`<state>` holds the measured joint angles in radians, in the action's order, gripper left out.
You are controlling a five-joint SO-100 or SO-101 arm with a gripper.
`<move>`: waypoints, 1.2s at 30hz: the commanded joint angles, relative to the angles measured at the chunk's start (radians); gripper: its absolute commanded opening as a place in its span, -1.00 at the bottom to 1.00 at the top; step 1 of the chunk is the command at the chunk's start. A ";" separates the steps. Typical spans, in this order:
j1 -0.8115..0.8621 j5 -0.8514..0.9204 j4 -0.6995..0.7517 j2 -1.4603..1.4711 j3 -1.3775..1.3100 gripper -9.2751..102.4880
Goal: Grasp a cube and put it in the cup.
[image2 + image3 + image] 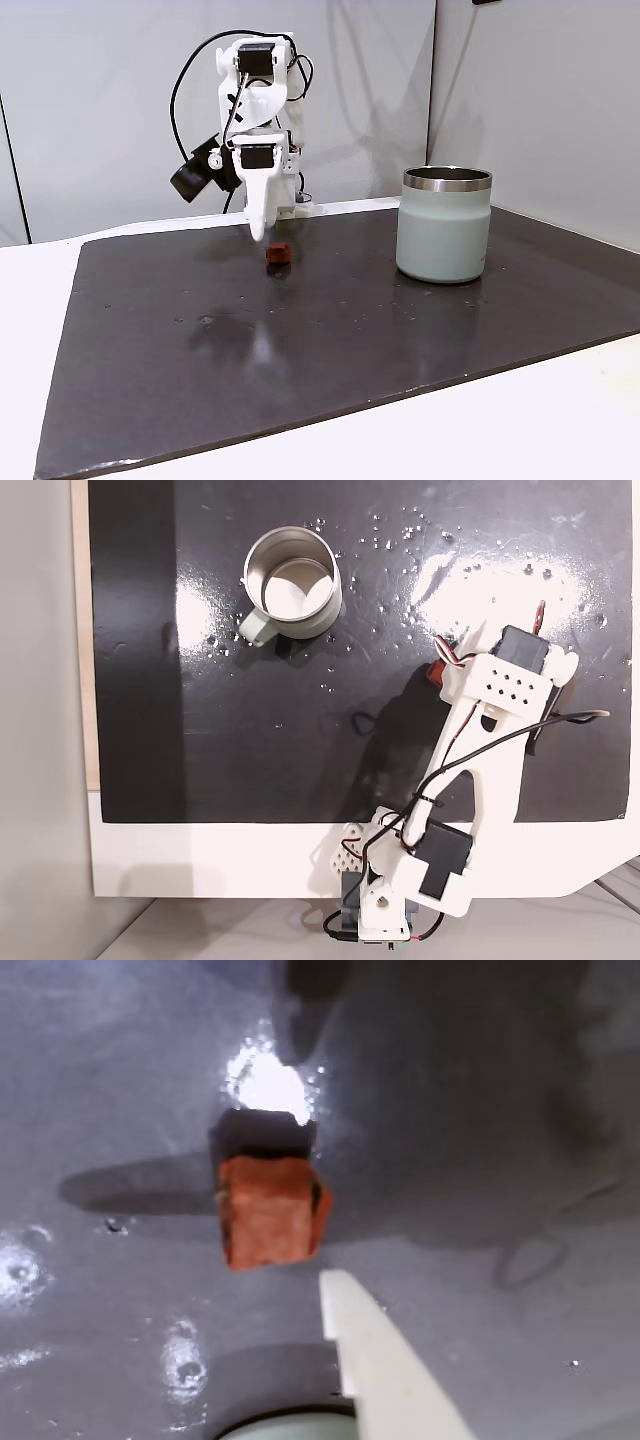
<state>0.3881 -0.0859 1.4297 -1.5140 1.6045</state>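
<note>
Cube (279, 255) on mat (300, 340); cup (444, 224) rightward

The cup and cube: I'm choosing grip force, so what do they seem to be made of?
The cup looks like steel with a matte grey-green coating: its rim and inside shine bare metal in a fixed view from above. The cube looks like soft foam or rubber, going by its dull rust-red, slightly rough faces and rounded edges, though this is uncertain.

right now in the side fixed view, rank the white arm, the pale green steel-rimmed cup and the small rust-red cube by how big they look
1. The white arm, tallest in this view.
2. The pale grey-green cup with the steel rim, clearly smaller than the arm, though it stands nearer the camera.
3. The rust-red cube, by far the smallest.
</note>
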 commanded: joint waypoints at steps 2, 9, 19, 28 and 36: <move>-0.023 0.011 -0.044 0.005 -0.008 -0.10; -0.046 0.037 -0.103 -0.002 0.080 -0.10; -0.043 0.071 -0.169 -0.035 0.199 -0.10; -0.041 0.075 -0.195 -0.026 0.216 -0.23; -0.041 0.071 -0.212 -0.006 0.225 -0.44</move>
<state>0.3467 -0.0169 1.2241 -1.5018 1.8300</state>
